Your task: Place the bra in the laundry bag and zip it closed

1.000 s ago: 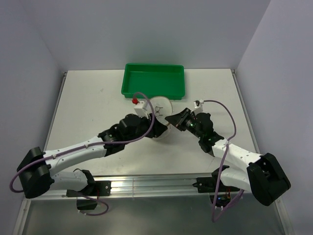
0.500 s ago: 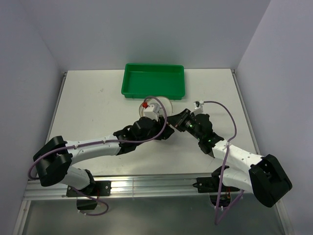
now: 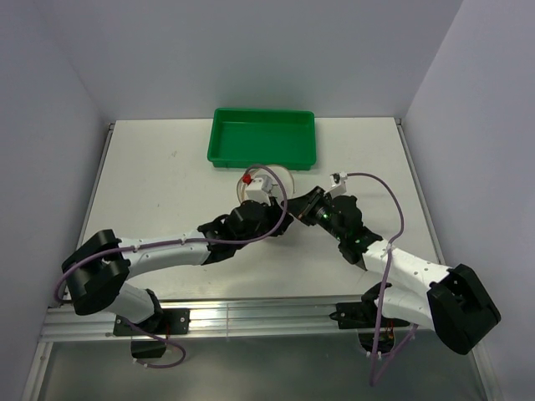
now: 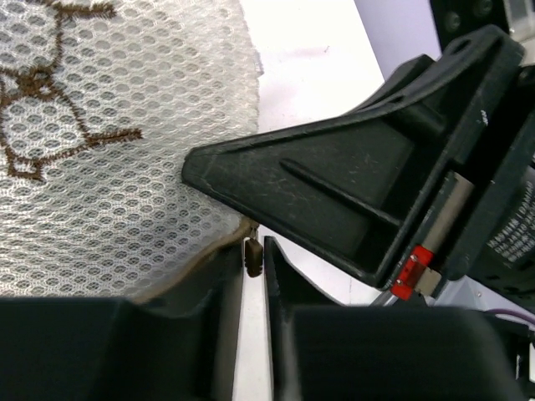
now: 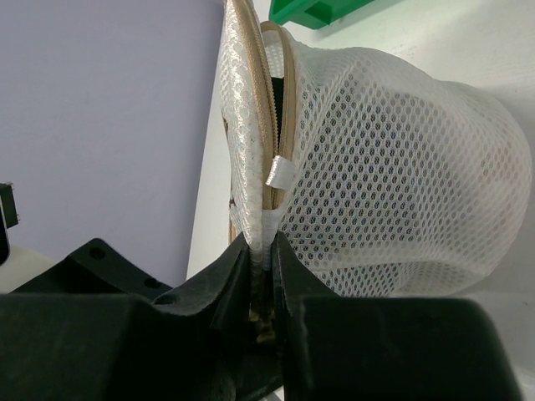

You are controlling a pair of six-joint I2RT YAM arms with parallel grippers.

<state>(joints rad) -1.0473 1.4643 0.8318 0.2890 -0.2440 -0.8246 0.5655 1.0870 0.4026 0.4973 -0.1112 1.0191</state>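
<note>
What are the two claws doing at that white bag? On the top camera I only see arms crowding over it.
Observer: The right wrist camera shows the right claw shut on the rim of the bag.
Visitor: And the left one?
Observer: Its own camera shows the left claw with the zip pull between its fingertips. I can't tell whether it pinches it.
Visitor: Is the bag zipped?
Observer: Not fully. On the right wrist camera a stretch of the zip stands open.
</note>
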